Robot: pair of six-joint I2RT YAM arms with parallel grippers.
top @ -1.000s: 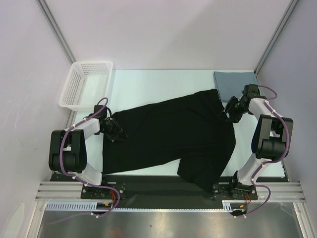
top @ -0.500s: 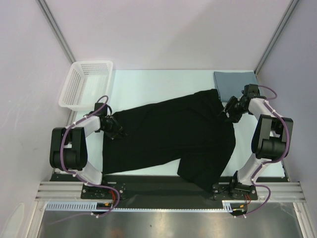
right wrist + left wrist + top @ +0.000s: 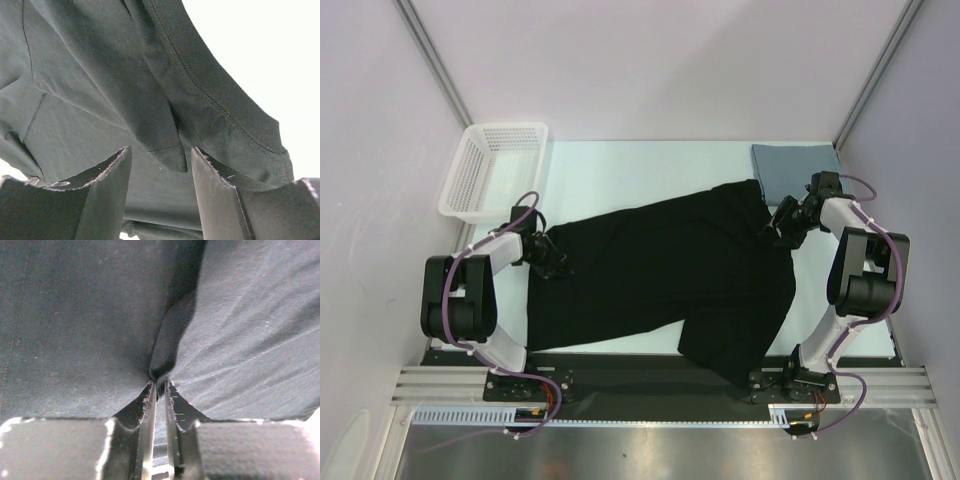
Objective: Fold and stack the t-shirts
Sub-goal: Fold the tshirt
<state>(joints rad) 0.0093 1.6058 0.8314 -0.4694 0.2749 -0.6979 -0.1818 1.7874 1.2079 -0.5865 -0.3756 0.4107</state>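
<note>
The large black t-shirt (image 3: pixel 670 270) lies spread across the middle of the table. My left gripper (image 3: pixel 556 262) is at its left edge, shut on a pinch of the black cloth (image 3: pixel 159 372). My right gripper (image 3: pixel 780 228) is at the shirt's upper right edge, open, with a folded hem tip (image 3: pixel 172 157) lying between its fingers. The slate grey-blue t-shirt (image 3: pixel 796 165) lies folded at the back right corner.
A white mesh basket (image 3: pixel 492 168) stands at the back left, close to the left arm. White table surface (image 3: pixel 640 170) shows behind the shirt. The shirt's lower right part hangs over the black strip at the near edge (image 3: pixel 620 372).
My left gripper has drawn slightly up and left along the shirt's left edge. The right arm has hardly moved.
</note>
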